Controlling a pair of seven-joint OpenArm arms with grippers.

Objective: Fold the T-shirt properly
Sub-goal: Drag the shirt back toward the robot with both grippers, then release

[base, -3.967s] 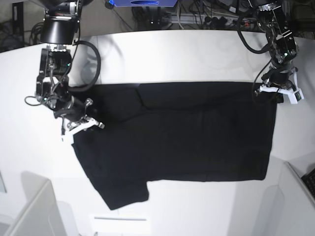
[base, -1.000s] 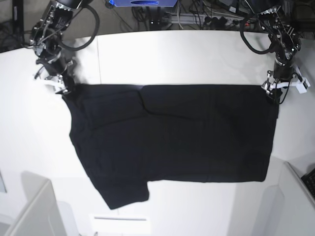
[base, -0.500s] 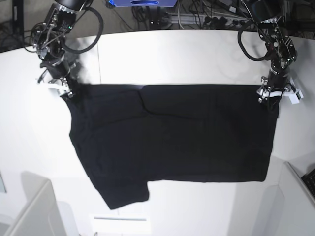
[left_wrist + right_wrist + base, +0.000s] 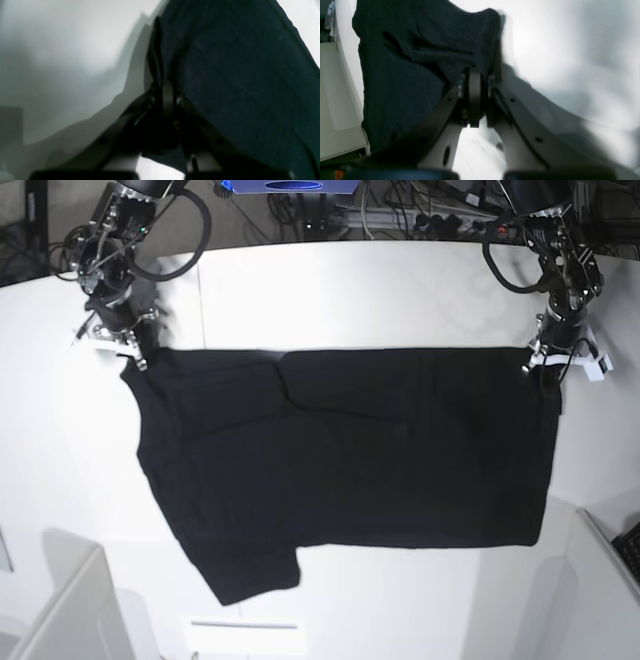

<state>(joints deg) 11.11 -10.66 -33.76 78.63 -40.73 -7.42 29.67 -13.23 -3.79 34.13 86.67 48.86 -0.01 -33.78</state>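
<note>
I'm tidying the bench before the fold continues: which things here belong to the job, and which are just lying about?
Part of the job:
- T-shirt, black, spread on the table
- left pincer, shut on its far corner
- right pincer, shut on the other far corner

Just lying about:
- cables behind the table
- grey bins at the near edge
</note>
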